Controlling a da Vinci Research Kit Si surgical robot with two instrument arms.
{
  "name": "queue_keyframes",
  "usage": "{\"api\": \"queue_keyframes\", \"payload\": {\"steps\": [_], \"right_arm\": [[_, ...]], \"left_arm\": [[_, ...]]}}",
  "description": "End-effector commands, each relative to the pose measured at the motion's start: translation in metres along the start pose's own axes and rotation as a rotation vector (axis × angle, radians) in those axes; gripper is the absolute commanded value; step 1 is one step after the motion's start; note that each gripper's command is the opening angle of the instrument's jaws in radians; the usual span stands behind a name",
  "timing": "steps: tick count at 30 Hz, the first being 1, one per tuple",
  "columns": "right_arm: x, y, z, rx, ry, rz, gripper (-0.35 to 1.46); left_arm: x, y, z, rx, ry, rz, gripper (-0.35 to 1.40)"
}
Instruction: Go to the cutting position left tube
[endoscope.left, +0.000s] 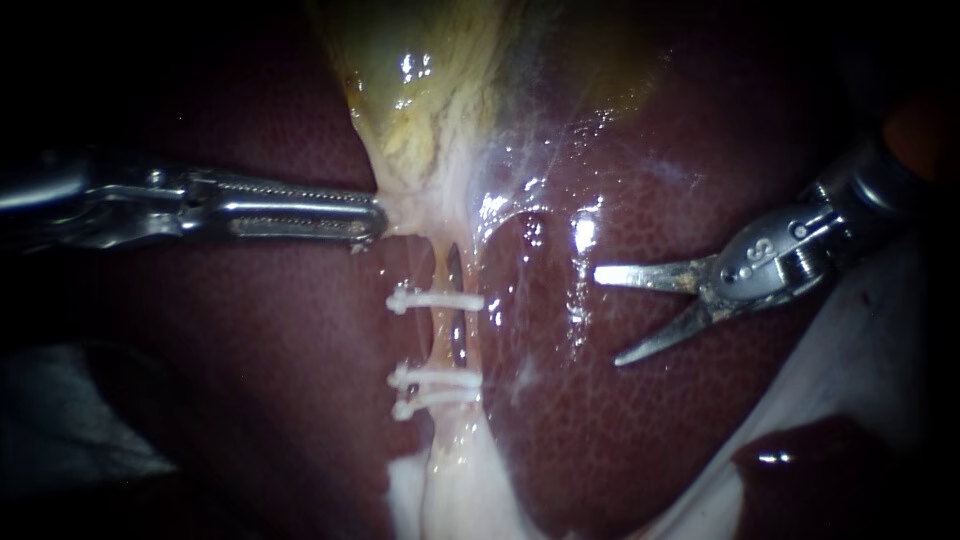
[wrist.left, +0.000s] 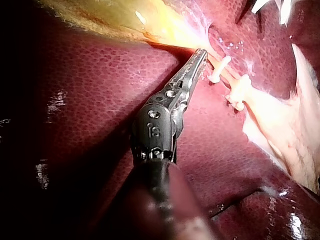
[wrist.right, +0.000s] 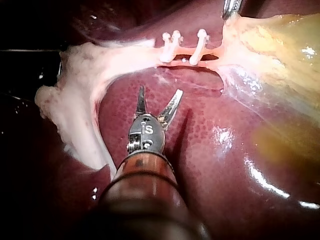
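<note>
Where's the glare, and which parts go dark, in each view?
Endoscope view: wet glare streaks on the liver beside the tube; the edges go black, dimming the shaft of the left instrument. Left wrist view: the gallbladder is brightly lit, the near liver dark. Right wrist view: highlights on the liver, and the right instrument casts a shadow on it.

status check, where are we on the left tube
Left tool shut on the gallbladder. Right tool open, over the liver, short of the left tube. Gap between clips bare, nothing in the way.
</note>
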Motion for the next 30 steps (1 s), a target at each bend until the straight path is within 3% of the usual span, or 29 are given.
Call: {"api": "queue_keyframes", "payload": {"steps": [1, 5, 11, 16, 22, 30], "right_arm": [[0.0, 0.0, 0.0, -0.001, 0.0, 0.001, 1.4], [0.0001, 0.0, 0.0, -0.001, 0.0, 0.001, 1.4], [0.0004, 0.0, 0.0002, 0.003, 0.009, 0.002, 1.4], [0.0018, -0.0003, 0.0012, 0.028, 0.058, 0.062, 1.39], [0.0045, -0.0007, 0.0038, 0.057, 0.13, 0.233, 1.39], [0.0058, -0.0009, 0.0077, 0.079, 0.151, 0.342, 1.4]], "left_arm": [[0.0003, 0.0001, -0.0003, -0.002, 0.0, -0.001, -0.35], [0.0018, 0.0004, -0.0024, -0.015, -0.004, -0.01, -0.35], [0.004, 0.0012, -0.0056, 0.002, 0.015, -0.017, -0.35], [0.0037, 0.0015, -0.0053, 0.005, 0.016, -0.016, -0.35], [0.0037, 0.0015, -0.0052, 0.006, 0.016, -0.016, -0.35], [0.0036, 0.0016, -0.005, 0.007, 0.017, -0.015, -0.35]]}}
